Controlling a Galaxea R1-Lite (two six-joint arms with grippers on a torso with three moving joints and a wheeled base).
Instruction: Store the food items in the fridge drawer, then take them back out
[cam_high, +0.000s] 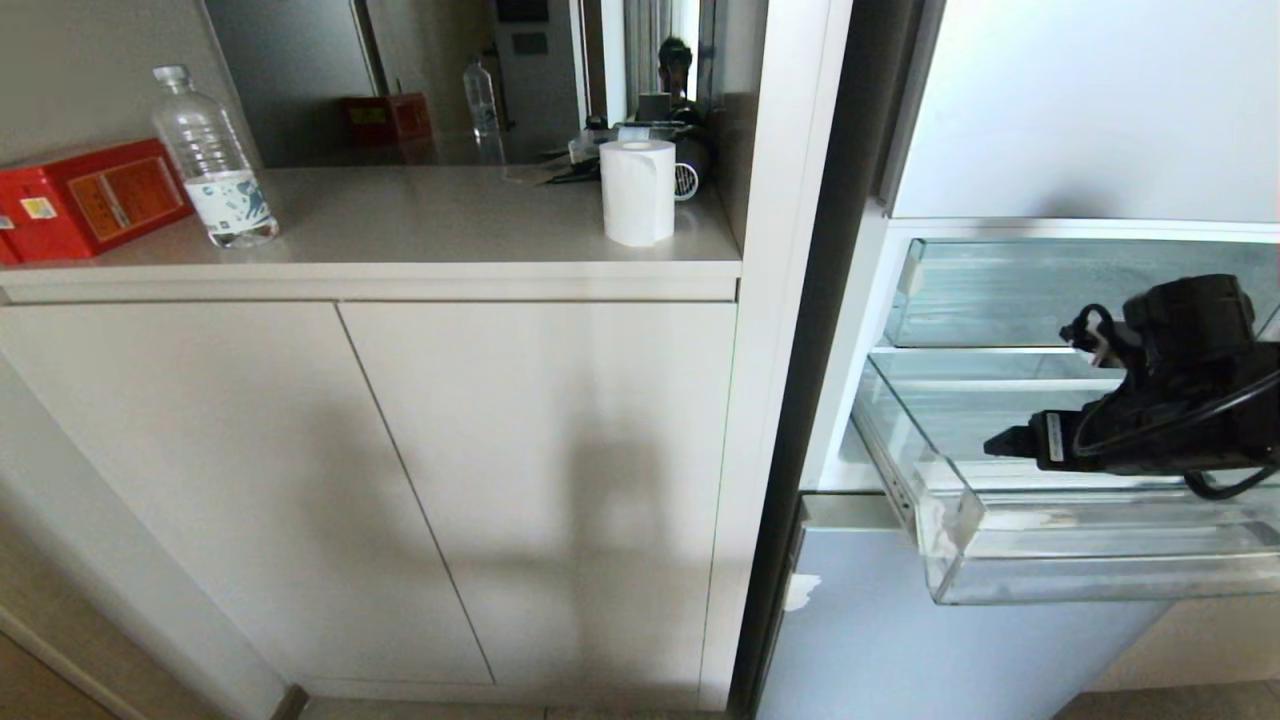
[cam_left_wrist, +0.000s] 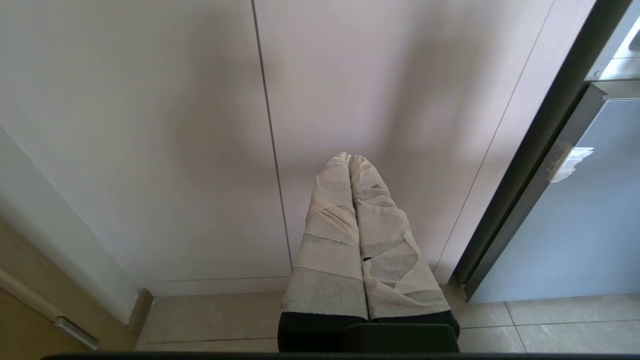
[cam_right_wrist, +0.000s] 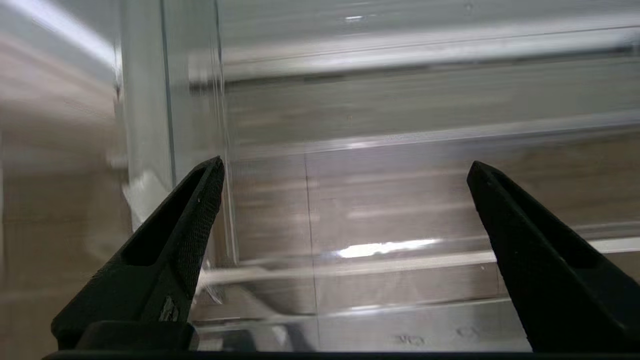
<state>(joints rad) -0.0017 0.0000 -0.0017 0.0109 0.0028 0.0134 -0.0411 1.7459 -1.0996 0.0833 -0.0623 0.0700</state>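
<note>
Two fingers of the right gripper (cam_right_wrist: 345, 170) spread wide, empty, over the fridge drawer (cam_high: 1080, 570).

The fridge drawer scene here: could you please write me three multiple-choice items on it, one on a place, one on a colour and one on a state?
1. Where is the right hand?
A. over the open fridge drawer
B. on the counter
C. at the floor

2. What colour is the box beside the water bottle?
A. blue
B. red
C. green

3. How does the left hand stand?
A. wide open
B. shut on a tomato
C. shut, holding nothing

Answers: 1 A, since the head view shows the right arm above the pulled-out clear drawer, its hand open. 2 B, since the box at the counter's left end is red. 3 C, since its taped fingers lie pressed together in front of the cabinet doors.
</note>
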